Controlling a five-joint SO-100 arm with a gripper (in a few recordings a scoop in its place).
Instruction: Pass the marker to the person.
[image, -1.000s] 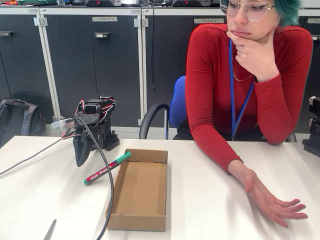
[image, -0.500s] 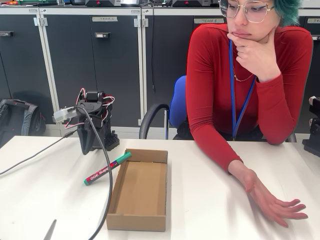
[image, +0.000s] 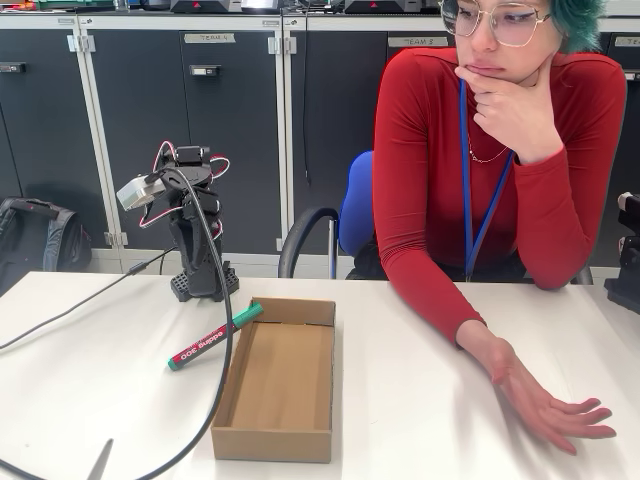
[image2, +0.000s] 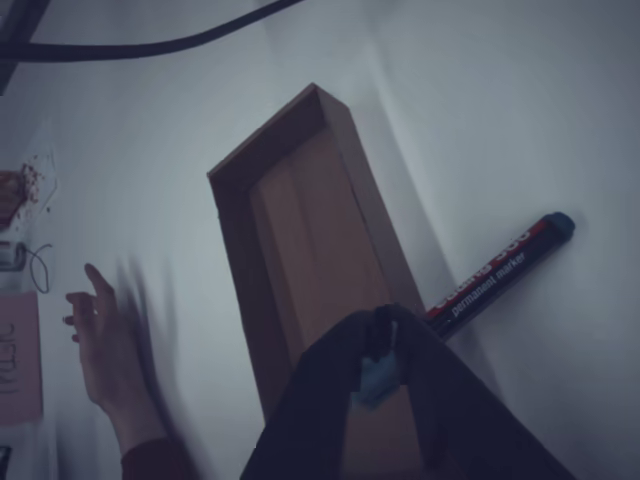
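On the white table (image: 420, 400), toward its far left in the fixed view, stood the black arm (image: 195, 235), raised upright on its base with a small camera at its top and a dark cable (image: 215, 380) trailing down toward the near edge. The gripper (image2: 380, 345) appeared in the wrist view as a dark wedge with its fingers pressed together on nothing, hanging above the far end of the cardboard box (image: 280, 385). Just in front of the arm's base, the marker (image: 213, 337) lay diagonal, propped on the box's left rim, its green cap reaching over the box's far left corner and its red label with white print facing up; in the wrist view the marker (image2: 500, 275) lay across the box's (image2: 300, 250) long side. The open, shallow box occupied the centre of the table. At right sat the person (image: 490, 160), chin propped on one fist, the other hand (image: 545, 405) resting on the table with fingers spread, well apart from the marker; the same hand (image2: 105, 345) showed at the left of the wrist view.
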